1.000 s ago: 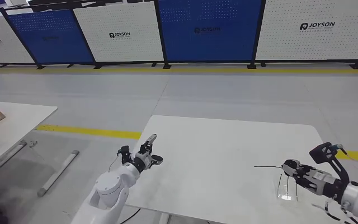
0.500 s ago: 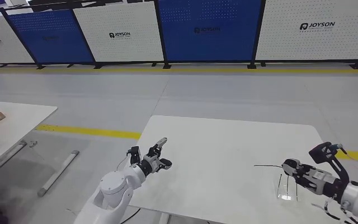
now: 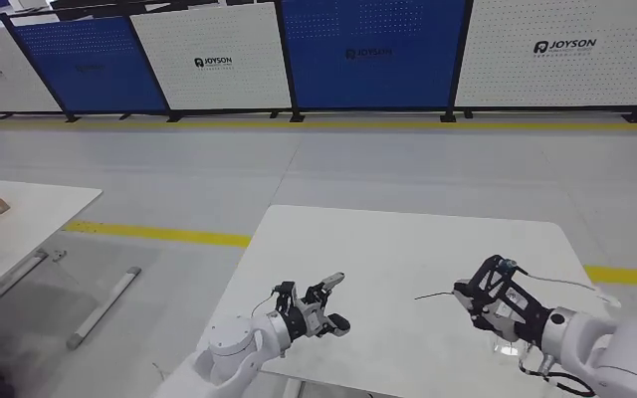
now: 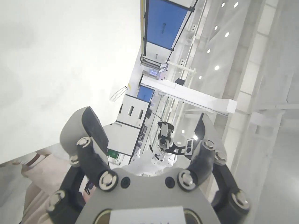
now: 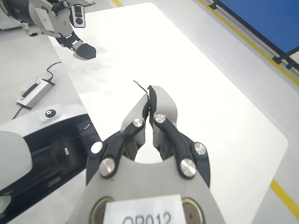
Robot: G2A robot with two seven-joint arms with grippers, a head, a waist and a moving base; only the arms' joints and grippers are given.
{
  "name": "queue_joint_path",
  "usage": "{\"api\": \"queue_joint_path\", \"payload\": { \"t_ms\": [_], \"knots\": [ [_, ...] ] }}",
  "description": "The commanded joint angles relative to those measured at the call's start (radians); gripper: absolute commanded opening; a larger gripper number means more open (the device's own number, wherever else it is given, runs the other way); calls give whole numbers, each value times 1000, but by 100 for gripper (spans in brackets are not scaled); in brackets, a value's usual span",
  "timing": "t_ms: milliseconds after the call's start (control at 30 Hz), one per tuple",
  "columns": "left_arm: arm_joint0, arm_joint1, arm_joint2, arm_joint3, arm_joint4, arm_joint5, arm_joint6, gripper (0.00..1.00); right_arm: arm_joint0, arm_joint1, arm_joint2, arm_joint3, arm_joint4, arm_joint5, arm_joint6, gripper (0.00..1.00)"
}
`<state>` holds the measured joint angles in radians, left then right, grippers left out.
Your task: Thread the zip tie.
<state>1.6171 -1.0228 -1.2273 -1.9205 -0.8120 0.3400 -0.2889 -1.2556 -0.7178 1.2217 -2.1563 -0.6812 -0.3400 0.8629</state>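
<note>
Overhead, the right tool (image 3: 468, 296) pinched a thin black zip tie (image 3: 438, 295) above the worktop (image 3: 398, 239), its free end pointing toward the left tool (image 3: 336, 300). From the left wrist, that tool stood spread and empty. From the right wrist, the zip tie looked light, springy, slippery; best gripped near its tip.

Place: a big robot workshop hall.
Walls: blue and white boards (image 3: 373, 55) full of little holes.
Floor (image 3: 398, 164): grey, with yellow lines (image 3: 149, 234).
Bench (image 3: 398, 249): plain white.
</note>
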Motion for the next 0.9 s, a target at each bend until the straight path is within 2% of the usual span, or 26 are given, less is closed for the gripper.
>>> {"api": "queue_joint_path", "payload": {
  "t_ms": [0, 33, 67, 367, 400, 467, 533, 667, 767, 867],
  "knots": [
    [-44, 21, 69, 3, -59, 0, 41, 100, 18, 2, -30, 10, -16, 0, -4, 0],
    [-73, 34, 102, 10, -108, 0, 65, 100, 18, 2, -30, 10, -16, 0, -4, 0],
    [-80, 38, 109, 13, -123, 0, 68, 100, 18, 2, -30, 10, -16, 0, -4, 0],
    [-80, 38, 109, 12, -126, -3, 68, 100, 15, 1, -32, 10, -25, 0, -13, 0],
    [-80, 35, 109, 8, -168, -9, 57, 100, 17, 1, -40, -4, -50, 0, -24, 0],
    [-90, 32, 104, -3, -194, 0, 71, 100, 31, 1, -67, -27, -89, 0, -38, 0],
    [-99, 30, 125, -12, -244, 0, 76, 100, 61, 2, -110, -43, -132, 0, -40, 0],
    [-152, 33, 206, -15, -353, 0, 108, 100, 146, 2, -214, -50, -208, 0, 10, 0],
    [-222, 42, 281, -9, -422, 0, 186, 100, 223, -4, -289, -28, -211, 0, 41, 0],
    [-230, 42, 288, -6, -433, 0, 197, 100, 230, -4, -294, -24, -206, 0, 40, 0]
  ]
}}
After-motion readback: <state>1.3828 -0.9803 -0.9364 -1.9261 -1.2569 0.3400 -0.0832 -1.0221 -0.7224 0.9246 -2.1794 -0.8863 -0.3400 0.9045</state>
